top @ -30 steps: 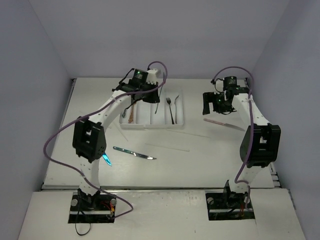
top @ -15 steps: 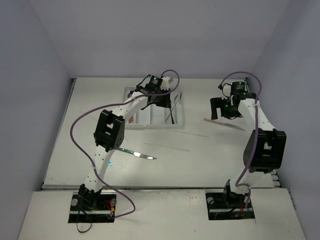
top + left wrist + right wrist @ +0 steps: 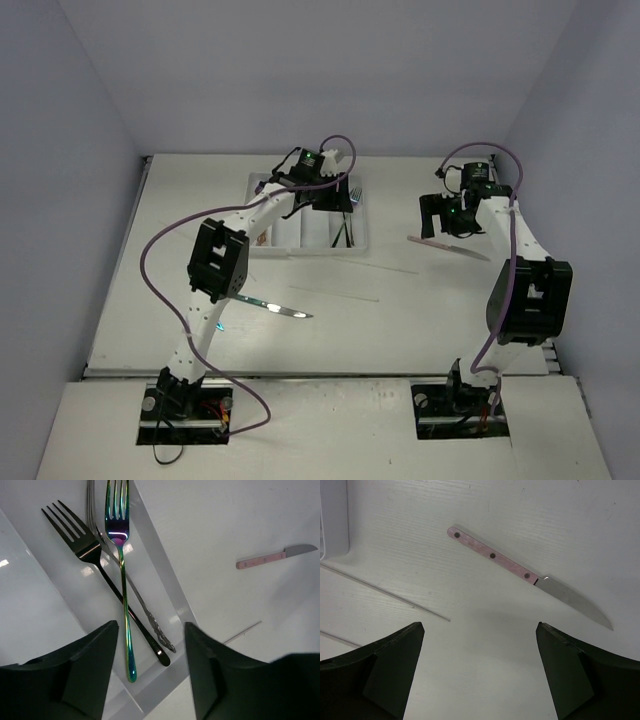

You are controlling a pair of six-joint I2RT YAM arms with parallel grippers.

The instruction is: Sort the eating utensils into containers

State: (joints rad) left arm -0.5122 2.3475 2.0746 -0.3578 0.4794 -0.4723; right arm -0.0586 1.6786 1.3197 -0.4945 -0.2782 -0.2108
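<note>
Left wrist view: shows left gripper [image 3: 150, 625] parted and grasping nothing, straddling without contact the handle of an iridescent fork [image 3: 122, 580]. Places that fork in the rightmost compartment of the white tray [image 3: 165, 590], crossed over a black fork [image 3: 87, 550] and a silver fork [image 3: 145, 612]. Suggests light, rigid, polished metal, probably slippery; favours a pinch across the narrow handle at mid-length, apparently propped there by the forks beneath.

Right wrist view: shows right gripper [image 3: 480, 630] spread wide and empty above a pink-handled knife [image 3: 492, 556] lying flat on the table [image 3: 520, 680], right of the tray and apart from it, with thin pale sticks [image 3: 385, 592] nearby to its left. Suggests a stiff, light, low-lying piece; favours the riveted handle, away from the blade.

Top view: shows left arm stretched far over the tray, wrist turned down; right arm bent high, wrist down over the knife. Leaves a blue knife [image 3: 268, 307] unsorted on the table near the left arm.
</note>
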